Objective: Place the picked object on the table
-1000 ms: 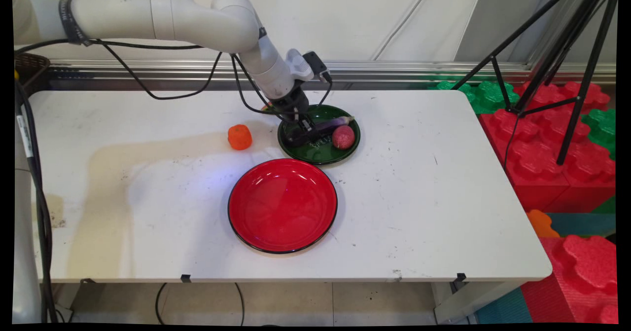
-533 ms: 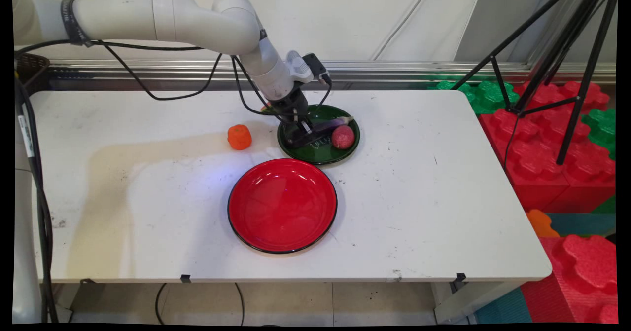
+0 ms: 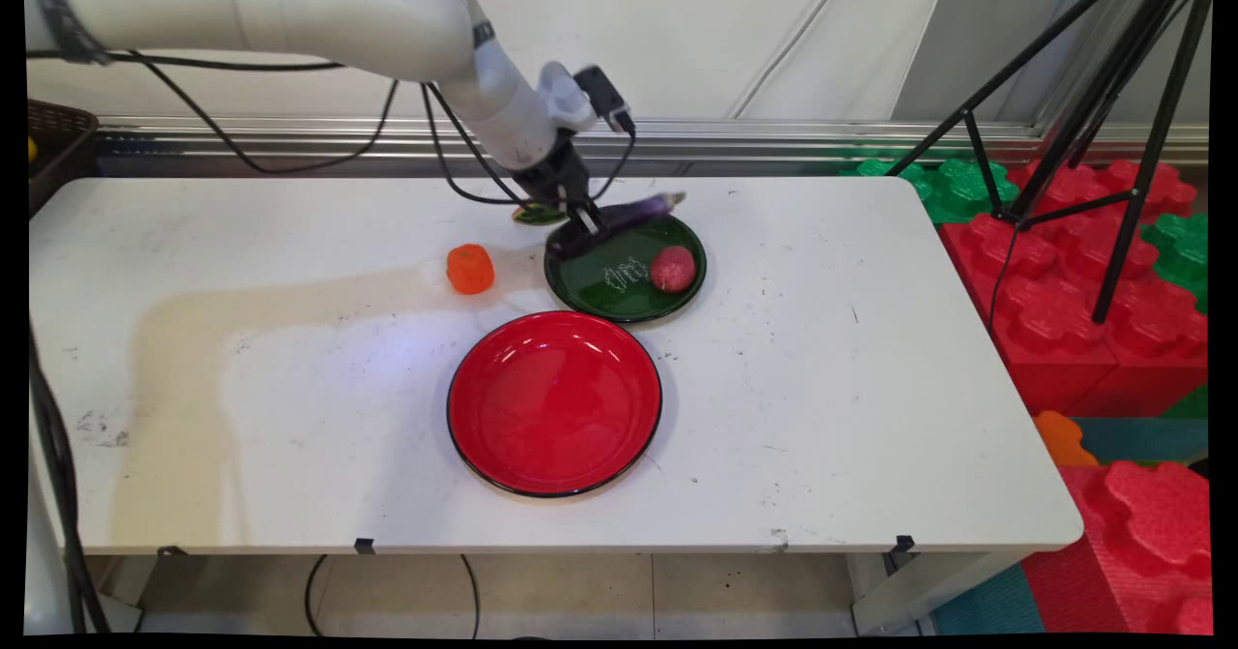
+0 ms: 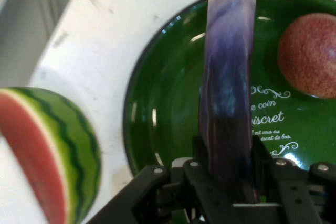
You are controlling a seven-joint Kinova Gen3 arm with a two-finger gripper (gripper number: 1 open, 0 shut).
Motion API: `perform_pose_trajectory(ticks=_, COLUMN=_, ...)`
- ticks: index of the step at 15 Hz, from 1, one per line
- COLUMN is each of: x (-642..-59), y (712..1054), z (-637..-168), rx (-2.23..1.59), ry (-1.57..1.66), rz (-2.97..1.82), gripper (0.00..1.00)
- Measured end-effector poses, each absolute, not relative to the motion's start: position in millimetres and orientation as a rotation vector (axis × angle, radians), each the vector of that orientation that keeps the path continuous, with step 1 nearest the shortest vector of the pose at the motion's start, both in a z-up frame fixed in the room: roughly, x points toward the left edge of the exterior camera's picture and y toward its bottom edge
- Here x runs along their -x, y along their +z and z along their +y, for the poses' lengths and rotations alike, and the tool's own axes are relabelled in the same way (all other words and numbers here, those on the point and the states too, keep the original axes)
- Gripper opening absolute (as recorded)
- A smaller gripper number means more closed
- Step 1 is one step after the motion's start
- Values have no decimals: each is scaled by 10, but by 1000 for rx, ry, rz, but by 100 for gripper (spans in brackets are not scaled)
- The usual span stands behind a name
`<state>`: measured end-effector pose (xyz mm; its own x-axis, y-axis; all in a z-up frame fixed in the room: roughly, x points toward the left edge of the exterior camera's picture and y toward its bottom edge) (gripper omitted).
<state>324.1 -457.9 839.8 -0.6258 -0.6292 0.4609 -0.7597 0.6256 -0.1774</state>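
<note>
The gripper has its jaws closed on a purple toy eggplant, holding it up above the far edge of the green plate. A red toy apple sits on that plate. A watermelon slice lies on the tabletop just beside the plate, toward the far edge. A toy orange is near, and a red plate sits closer to the near edge.
</note>
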Motion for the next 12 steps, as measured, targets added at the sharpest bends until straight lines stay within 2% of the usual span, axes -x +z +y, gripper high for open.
perform_pose_trajectory(ticks=7, x=-3498, y=9069, z=-4057, rx=-1083, ry=644, rz=-2420, gripper=0)
perform_pose_trajectory(ticks=12, x=-3834, y=9350, z=-3526, rx=-1098, ry=676, rz=-2390, gripper=0)
